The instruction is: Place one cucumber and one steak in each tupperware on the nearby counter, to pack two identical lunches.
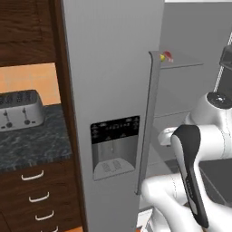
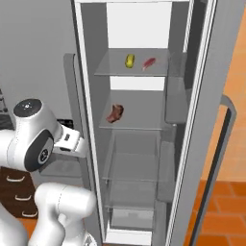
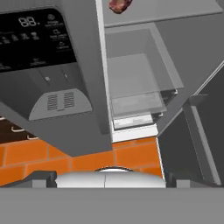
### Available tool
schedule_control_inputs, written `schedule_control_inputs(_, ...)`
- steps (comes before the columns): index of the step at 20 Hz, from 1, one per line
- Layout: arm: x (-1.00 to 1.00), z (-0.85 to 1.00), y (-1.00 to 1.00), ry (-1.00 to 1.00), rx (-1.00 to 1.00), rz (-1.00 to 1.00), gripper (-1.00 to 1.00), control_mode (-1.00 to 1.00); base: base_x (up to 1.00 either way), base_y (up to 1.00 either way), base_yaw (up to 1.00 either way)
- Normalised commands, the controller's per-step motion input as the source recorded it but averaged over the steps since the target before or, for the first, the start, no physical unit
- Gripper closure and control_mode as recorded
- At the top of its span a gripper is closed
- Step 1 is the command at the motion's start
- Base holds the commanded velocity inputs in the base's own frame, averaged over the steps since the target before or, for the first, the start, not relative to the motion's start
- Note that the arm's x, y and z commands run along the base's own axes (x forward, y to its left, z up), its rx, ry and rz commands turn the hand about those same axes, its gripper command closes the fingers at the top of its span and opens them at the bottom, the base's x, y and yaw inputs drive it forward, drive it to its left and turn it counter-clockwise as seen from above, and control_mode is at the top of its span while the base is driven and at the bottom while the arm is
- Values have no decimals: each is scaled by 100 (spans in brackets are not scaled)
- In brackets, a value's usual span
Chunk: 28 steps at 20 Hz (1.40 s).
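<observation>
Barely begun, by the look of it: nothing packed, food sitting in the open fridge (image 2: 144,29), no tupperware in sight. Tall matte grey fridge body with smooth flat panels, left door shut and carrying a glossy black dispenser panel (image 1: 114,147), right compartment open on thin glass shelves (image 2: 132,72). Beside it, to the left, black-grey marbled stone counter (image 1: 43,145) over dark wood drawers with curved silver handles, bearing a brushed silver toaster (image 1: 19,108). On the middle shelf, one lumpy brown-red steak (image 2: 115,113), rough and irregular. On the top shelf, a flatter pink-red steak (image 2: 149,62) just beside a stubby yellow-green cucumber (image 2: 129,61) (smooth, rounded, finger-shaped). Gripper (image 3: 109,177) with jaws spread wide, holding nothing, aimed low at the fridge's foot over orange tiled floor (image 3: 52,157). Left to do: essentially every pick and placement.
</observation>
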Motion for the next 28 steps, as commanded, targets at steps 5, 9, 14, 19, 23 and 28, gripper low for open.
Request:
schedule_control_inputs(5,0,0,0,0,0,0,-100,100,0,-55,8)
schedule_control_inputs(9,0,0,0,0,0,0,-100,100,18,-53,10)
schedule_control_inputs(14,0,0,0,0,0,0,-100,100,43,-4,12)
schedule_control_inputs(19,60,-17,-19,-1,4,7,-100,-100,0,0,0)
schedule_control_inputs(23,58,-9,-35,-3,10,13,-100,-100,0,0,0)
schedule_control_inputs(28,71,-1,0,-15,11,26,-100,-100,0,0,0)
